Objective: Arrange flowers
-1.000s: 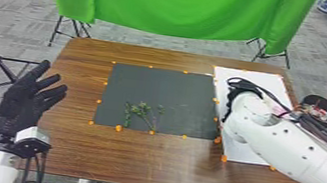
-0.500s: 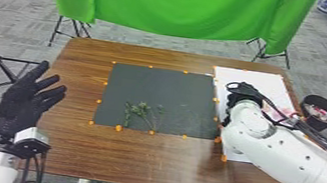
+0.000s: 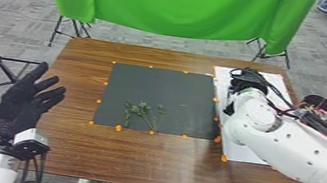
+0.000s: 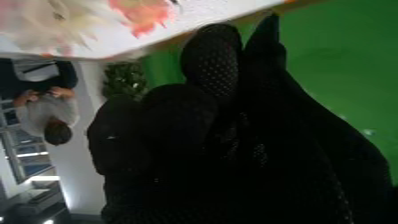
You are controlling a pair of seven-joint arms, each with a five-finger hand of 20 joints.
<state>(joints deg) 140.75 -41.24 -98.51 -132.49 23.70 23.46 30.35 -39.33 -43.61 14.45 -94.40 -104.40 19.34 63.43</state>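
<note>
Flowers [image 4: 142, 15] lie on dark mat [image 3: 160, 89]. Picking stage, I judge. Right hand [image 3: 249, 79] right of mat, hold: can't tell; left hand [image 3: 22, 107] relaxed. Next: pinch one stem gently.

Brown wood tabletop [image 3: 125, 160] — smooth, faintly glossy; green cloth backdrop [image 3: 179, 6] — matt.
</note>
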